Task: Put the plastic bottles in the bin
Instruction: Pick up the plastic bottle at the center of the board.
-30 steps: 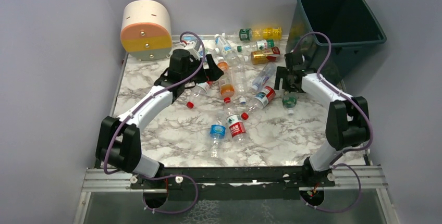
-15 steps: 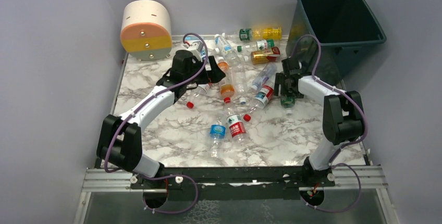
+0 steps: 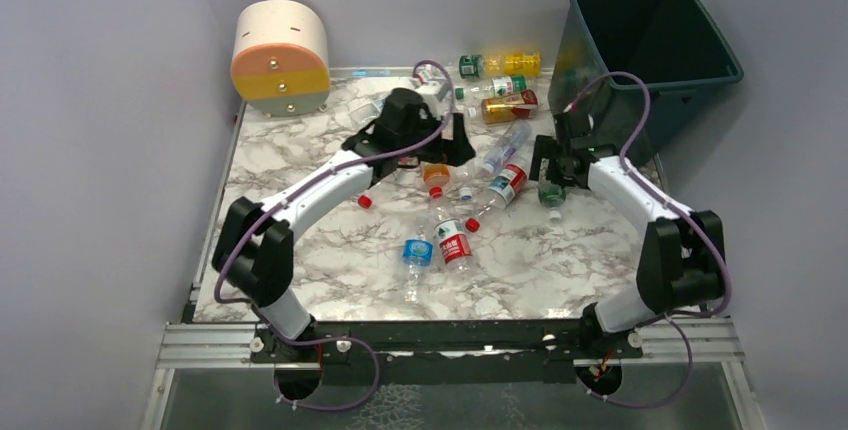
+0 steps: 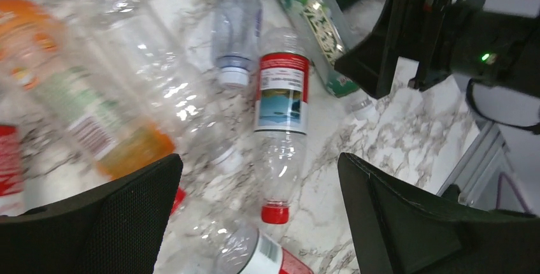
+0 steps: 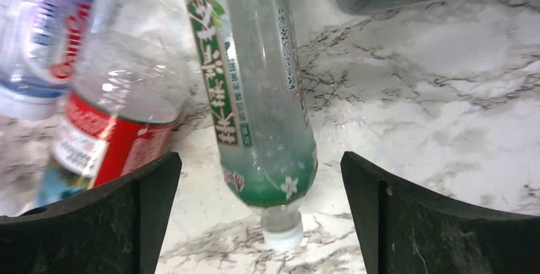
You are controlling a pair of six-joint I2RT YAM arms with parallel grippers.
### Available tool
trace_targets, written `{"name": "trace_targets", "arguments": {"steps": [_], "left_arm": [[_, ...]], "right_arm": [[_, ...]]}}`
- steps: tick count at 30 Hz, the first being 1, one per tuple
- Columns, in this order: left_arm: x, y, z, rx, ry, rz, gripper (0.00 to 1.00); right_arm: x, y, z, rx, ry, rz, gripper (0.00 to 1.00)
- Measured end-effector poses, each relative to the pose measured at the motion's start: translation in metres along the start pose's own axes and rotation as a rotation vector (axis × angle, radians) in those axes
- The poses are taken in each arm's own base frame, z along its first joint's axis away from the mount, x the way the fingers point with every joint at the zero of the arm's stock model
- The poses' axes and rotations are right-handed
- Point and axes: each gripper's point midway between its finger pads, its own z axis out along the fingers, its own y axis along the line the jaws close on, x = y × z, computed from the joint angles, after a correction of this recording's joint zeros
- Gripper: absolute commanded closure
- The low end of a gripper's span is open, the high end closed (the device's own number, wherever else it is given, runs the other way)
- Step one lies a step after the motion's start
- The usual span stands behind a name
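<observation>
about a dozen plastic bottles [image 3: 508, 183] are seen lying on one marble table [image 3: 330, 250], near the single teal bin [image 3: 690, 100]. the left gripper [image 4: 258, 159] and right gripper [image 5: 261, 159] are both spread wide; one green-labelled bottle [image 5: 261, 95] lies untouched between the right fingers [image 5: 407, 216].

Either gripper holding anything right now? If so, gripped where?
Nothing held. Left gripper open above the red-label bottle; right gripper open astride the green-label bottle, not touching it.

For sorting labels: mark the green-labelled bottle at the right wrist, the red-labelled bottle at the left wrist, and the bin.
green-labelled bottle [image 5: 262, 121], right wrist view, on its wrapped body
red-labelled bottle [image 4: 281, 95], left wrist view, on its label
bin [image 3: 678, 79], top view, on its near rim
</observation>
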Motion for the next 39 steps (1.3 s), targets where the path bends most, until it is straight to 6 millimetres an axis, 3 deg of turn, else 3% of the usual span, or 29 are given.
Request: {"name": "trace_targets", "arguments": {"steps": [3, 7, 11, 14, 22, 28, 32, 39], "left_arm": [[0.022, -0.034, 0.024, 0.018, 0.075, 0.102, 0.01], [0.07, -0.051, 0.047, -0.028, 0.194, 0.224, 0.03], [0.119, -0.042, 0.064, -0.122, 0.308, 0.331, 0.03], [0.139, -0.021, 0.076, -0.193, 0.366, 0.365, 0.03], [0.156, 0.012, 0.103, -0.286, 0.413, 0.414, 0.11], [0.157, 0.012, 0.108, -0.277, 0.405, 0.421, 0.34], [0.157, 0.01, 0.11, -0.262, 0.398, 0.424, 0.6], [0.162, 0.013, 0.101, -0.258, 0.398, 0.428, 0.7]], "right_arm": [[-0.018, 0.0, -0.025, -0.026, -0.072, 0.028, 0.0], [-0.042, 0.003, -0.058, -0.075, -0.165, 0.071, 0.0], [-0.051, 0.009, -0.074, -0.129, -0.195, 0.097, 0.0], [-0.05, 0.015, -0.077, -0.161, -0.19, 0.102, 0.0], [-0.044, 0.024, -0.078, -0.211, -0.164, 0.108, 0.0], [-0.038, 0.026, -0.075, -0.225, -0.143, 0.107, 0.0], [-0.036, 0.027, -0.073, -0.229, -0.134, 0.106, 0.0], [-0.033, 0.032, -0.072, -0.252, -0.119, 0.102, 0.01]]}}
